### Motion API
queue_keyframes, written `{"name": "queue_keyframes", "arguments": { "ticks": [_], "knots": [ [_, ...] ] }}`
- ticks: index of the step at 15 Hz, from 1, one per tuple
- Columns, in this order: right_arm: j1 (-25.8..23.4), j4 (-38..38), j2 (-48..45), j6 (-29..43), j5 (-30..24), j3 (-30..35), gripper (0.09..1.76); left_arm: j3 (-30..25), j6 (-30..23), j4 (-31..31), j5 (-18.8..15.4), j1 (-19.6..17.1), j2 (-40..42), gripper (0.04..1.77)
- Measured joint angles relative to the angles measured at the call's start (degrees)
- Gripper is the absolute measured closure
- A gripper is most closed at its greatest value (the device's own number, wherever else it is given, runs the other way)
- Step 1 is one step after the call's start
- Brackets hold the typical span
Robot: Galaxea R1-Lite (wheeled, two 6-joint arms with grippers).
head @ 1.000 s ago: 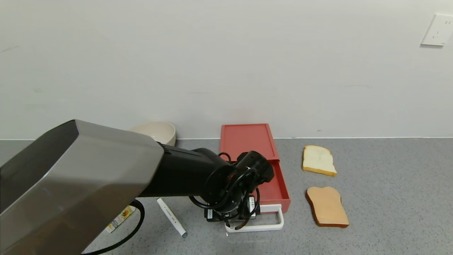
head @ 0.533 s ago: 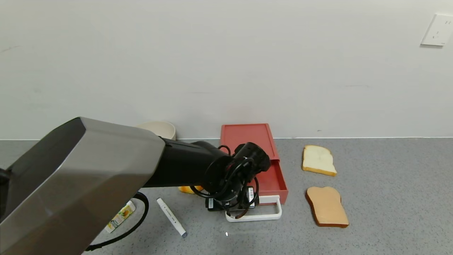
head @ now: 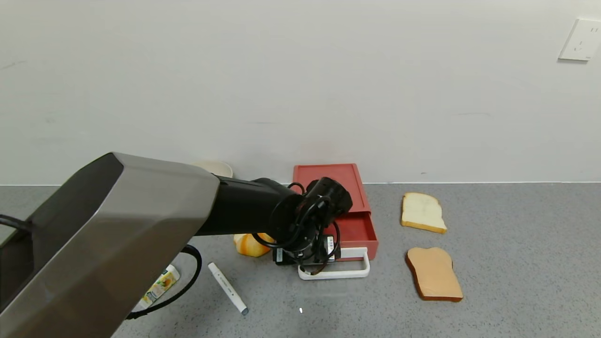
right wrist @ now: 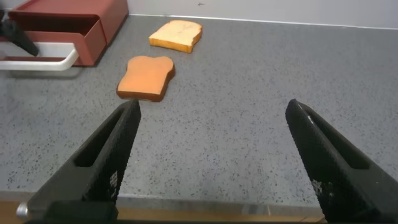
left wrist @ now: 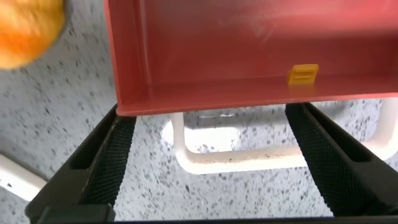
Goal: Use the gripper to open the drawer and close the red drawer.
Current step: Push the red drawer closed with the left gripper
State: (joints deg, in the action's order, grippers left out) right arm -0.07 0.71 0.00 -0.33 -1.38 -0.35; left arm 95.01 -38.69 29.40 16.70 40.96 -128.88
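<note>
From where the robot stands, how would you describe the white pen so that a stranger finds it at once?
Start at the red drawer against the wall and go to the left gripper at its white handle. The white pen lies on the grey table top to the robot's left of it, nearer the robot. It is the only slim stick, with a grey tip.

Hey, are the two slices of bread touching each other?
Apart. The head view shows bare grey table top between the pale slice and the browner slice; the right wrist view shows the same gap.
</note>
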Motion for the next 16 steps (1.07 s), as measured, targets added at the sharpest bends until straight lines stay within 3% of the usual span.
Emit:
{"name": "queue_keyframes", "arguments": {
  "ticks": [16],
  "knots": [
    [0.00,0.00,0.00,0.00,0.00,0.02,0.14,10.58,6.14,-0.05,-0.11,-3.78,-5.46,0.08]
  ]
}}
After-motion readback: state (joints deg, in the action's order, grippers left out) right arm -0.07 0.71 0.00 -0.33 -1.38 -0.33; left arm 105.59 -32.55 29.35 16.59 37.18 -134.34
